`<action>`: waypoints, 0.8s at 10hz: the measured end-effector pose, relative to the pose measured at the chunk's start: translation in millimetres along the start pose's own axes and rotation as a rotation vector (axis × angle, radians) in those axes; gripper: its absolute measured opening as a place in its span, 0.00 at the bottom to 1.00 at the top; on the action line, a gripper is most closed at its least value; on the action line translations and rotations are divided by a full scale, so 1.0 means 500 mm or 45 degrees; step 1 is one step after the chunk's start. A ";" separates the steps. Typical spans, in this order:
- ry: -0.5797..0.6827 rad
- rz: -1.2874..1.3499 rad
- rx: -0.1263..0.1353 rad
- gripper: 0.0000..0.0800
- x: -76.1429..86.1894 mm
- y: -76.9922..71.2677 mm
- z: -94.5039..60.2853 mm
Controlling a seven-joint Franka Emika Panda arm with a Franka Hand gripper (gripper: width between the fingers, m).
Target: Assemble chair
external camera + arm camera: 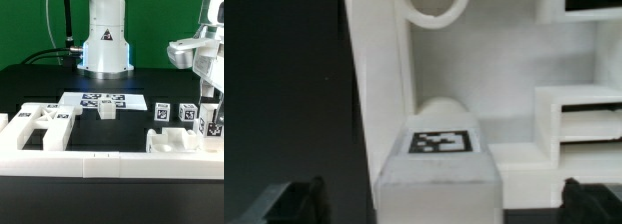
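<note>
My gripper (209, 113) hangs at the exterior view's right, over a white blocky chair leg (211, 127) with a black-and-white tag. In the wrist view the leg (441, 165) stands between my two dark fingertips (295, 203), with a gap on each side. The gripper (438, 203) is open and touches nothing. Two small tagged cubes (160, 111) (186, 113) stand to the left of it. A white chair back with a cross-shaped brace (45, 122) lies at the left. A small white piece (107, 111) stands by the marker board (100, 99).
A long white border rail (90, 163) runs along the front. A white stepped piece (180, 142) sits behind the rail under my gripper and also shows in the wrist view (580, 110). The robot base (105, 45) stands at the back centre.
</note>
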State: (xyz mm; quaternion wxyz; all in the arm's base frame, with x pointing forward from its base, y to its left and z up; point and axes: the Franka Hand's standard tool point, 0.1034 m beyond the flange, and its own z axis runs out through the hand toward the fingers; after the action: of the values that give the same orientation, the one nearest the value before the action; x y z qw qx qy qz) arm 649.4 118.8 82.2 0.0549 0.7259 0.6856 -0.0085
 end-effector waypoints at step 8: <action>0.002 0.443 0.031 0.36 -0.007 -0.007 0.003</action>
State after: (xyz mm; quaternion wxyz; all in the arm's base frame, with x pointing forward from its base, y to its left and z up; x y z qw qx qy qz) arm 645.9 115.3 80.9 0.0463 0.8343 0.5494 -0.0067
